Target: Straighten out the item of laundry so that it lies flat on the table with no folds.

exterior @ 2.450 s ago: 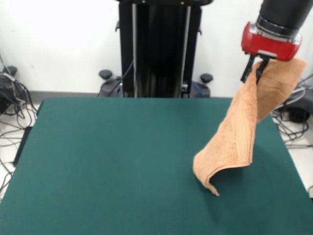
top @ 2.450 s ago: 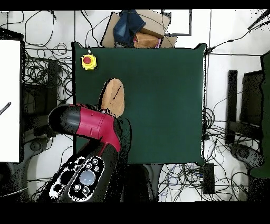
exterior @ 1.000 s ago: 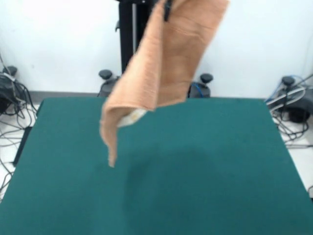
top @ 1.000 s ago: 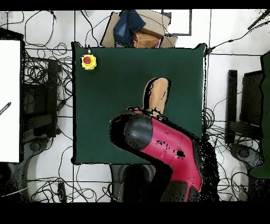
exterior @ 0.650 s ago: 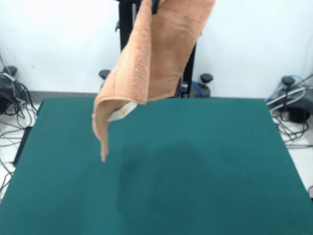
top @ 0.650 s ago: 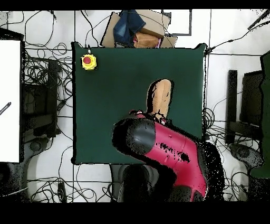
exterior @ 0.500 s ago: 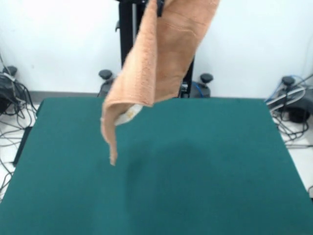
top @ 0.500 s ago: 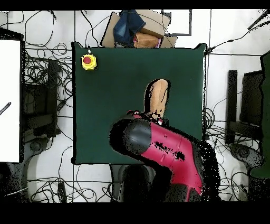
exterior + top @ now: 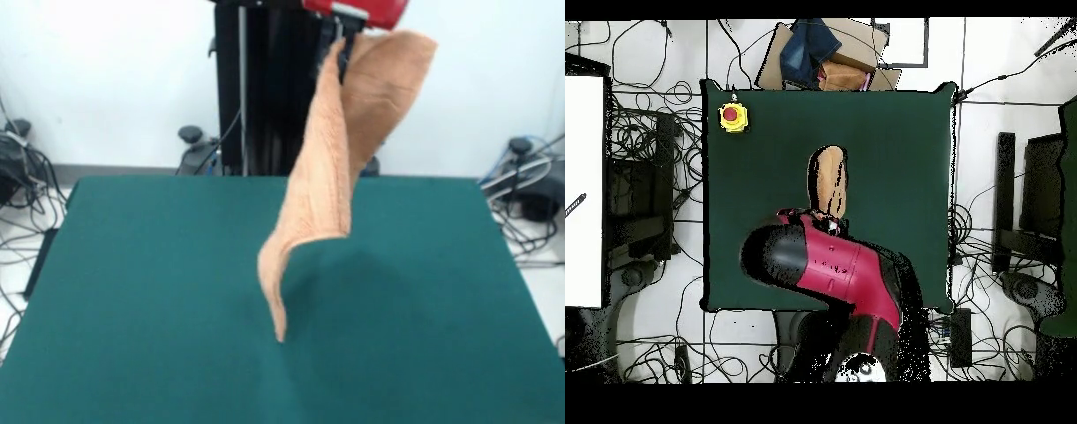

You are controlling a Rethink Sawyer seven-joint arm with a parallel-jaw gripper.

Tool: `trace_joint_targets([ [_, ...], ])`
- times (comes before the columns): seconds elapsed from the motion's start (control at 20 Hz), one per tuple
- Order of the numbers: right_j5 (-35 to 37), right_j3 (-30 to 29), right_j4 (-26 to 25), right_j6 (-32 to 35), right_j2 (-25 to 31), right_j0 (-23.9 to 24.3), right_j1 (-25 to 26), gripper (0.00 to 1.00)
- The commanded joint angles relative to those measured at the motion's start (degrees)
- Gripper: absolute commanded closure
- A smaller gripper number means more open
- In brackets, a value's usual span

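Swung back toward table (image 9: pixel 132 291) centre, towel (image 9: pixel 340 168) hangs folded from pinching jaws — tips hidden.

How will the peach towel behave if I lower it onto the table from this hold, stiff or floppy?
Probably floppy: the towel hangs from the gripper in a long curl, doubled on itself. It seems light, since one pinch near an edge carries it whole. Its low tip hangs close over the green table, so lowered straight down it would likely bunch into folds.
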State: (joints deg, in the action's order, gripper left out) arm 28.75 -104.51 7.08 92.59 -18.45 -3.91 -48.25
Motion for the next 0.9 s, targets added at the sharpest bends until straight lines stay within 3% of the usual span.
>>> trace_joint_targets([
  [0.05,-2.27,-5.59,-1.53,8.52,6.10,-1.04,4.26,1.00],
  [0.35,2.23,-6.48,-1.60,4.07,6.91,1.62,-0.27,1.00],
  [0.7,-0.65,-11.22,-4.51,-3.60,10.41,9.64,-3.99,1.00],
  [0.9,3.91,-11.87,-6.06,-8.02,11.85,14.17,-8.69,1.00],
])
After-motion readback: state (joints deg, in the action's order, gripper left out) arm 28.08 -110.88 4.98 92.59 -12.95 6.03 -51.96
